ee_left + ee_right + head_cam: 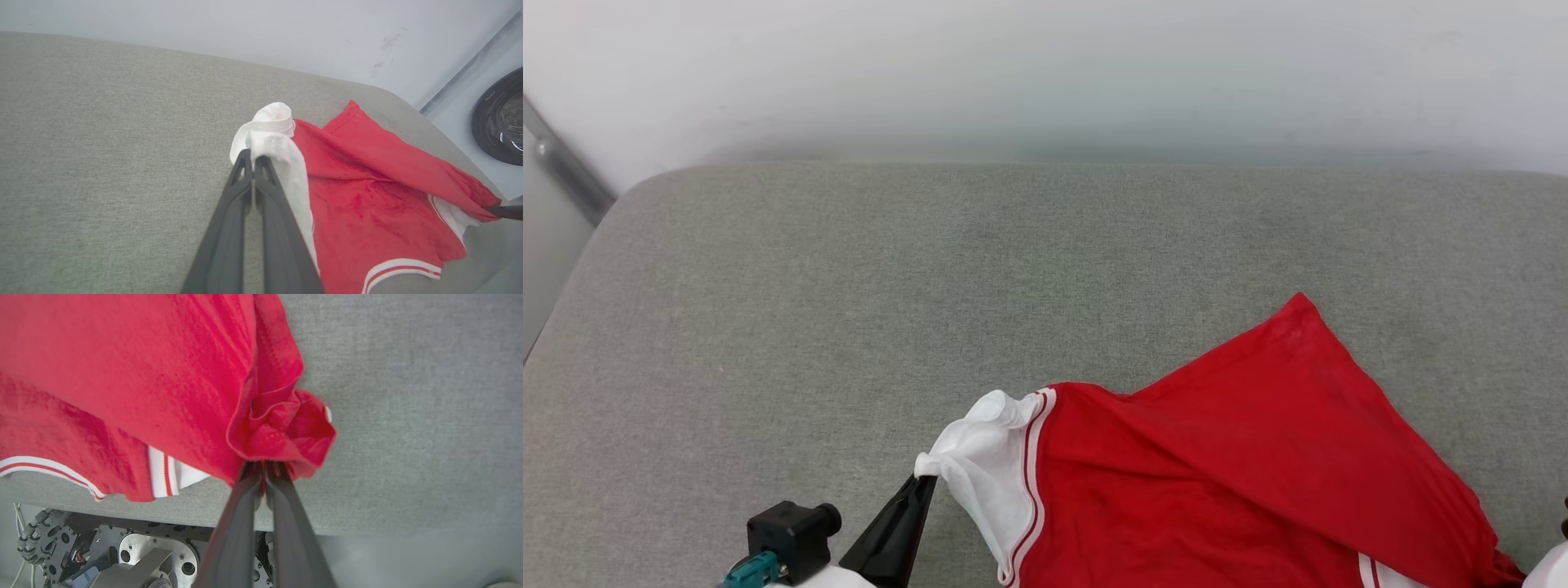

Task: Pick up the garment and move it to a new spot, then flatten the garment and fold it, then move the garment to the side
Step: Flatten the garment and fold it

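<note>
Up against a white wall (1045, 73) sits a grey cushion (849, 286), fabric top, rounded far-left corner. One jersey (1217, 457), red, lies by the near edge, right of the middle. Two claws: left claw (925, 482) is clamped on the white sleeve (273, 139), right claw (265, 467) is pinched on a bunched red wad at the jersey's other end. Left wrist view catches a dark glassy disc (498, 118) past the cushion's corner; right wrist view shows the wheeled base (102, 551) below the near edge.
</note>
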### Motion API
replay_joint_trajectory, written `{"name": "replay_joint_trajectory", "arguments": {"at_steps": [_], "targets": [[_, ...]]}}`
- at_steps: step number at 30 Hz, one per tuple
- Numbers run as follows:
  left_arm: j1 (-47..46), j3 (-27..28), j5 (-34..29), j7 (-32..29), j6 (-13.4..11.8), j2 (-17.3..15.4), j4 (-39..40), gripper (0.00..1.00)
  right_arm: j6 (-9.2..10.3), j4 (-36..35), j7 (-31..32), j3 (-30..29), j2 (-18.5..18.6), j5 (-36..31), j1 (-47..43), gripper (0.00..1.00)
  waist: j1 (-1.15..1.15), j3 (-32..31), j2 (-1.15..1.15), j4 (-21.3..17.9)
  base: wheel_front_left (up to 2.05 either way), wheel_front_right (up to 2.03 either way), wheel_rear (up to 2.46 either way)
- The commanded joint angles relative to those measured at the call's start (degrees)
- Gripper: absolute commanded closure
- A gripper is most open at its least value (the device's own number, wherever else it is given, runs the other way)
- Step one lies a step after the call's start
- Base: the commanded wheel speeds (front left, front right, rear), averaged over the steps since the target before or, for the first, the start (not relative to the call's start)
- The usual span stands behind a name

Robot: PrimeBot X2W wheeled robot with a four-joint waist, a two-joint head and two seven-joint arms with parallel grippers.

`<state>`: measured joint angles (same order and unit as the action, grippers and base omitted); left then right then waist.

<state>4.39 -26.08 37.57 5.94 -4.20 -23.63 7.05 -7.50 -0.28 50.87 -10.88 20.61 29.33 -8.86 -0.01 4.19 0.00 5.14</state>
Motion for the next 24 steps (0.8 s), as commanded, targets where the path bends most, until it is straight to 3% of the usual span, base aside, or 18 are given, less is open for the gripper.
{"name": "replay_joint_trajectory", "arguments": {"at_steps": [1,4,5,6,18,24], "targets": [[0.33,-0.05,0.10,0.37,-0.10,0.12,-0.11,1.00,0.02,-0.28,-0.39,0.02,-0.31,0.02,-0.80,1.00,0.01,-0.16,0.00,-0.05,0.00,0.00,0.00],[0.36,-0.16,0.11,0.49,-0.01,0.03,-0.18,1.00,0.02,-0.43,-0.37,0.06,-0.44,0.46,-0.89,1.00,0.01,-0.20,0.00,-0.06,0.00,0.00,0.00],[0.32,-0.19,0.06,0.48,0.00,-0.07,-0.13,1.00,0.02,-0.80,-0.74,0.13,-0.18,0.48,-0.43,0.58,0.01,-0.11,0.00,-0.03,0.00,0.00,0.00],[0.23,-0.24,-0.13,0.44,-0.01,-0.24,-0.03,1.00,0.02,-0.87,-1.11,-0.40,-0.08,0.50,0.25,0.00,0.01,0.08,0.00,0.04,0.00,0.00,0.00],[-2.08,-2.02,-1.70,-0.68,0.36,-0.38,2.71,1.00,0.01,-8.70,0.42,3.26,3.13,3.48,12.76,0.00,0.01,4.67,0.00,3.89,0.00,0.00,0.00],[-4.20,-3.29,-2.43,-1.09,0.77,0.56,4.10,1.00,0.02,-6.01,3.47,6.14,4.14,0.94,21.91,0.00,0.01,8.29,0.00,7.43,0.00,0.00,0.00]]}}
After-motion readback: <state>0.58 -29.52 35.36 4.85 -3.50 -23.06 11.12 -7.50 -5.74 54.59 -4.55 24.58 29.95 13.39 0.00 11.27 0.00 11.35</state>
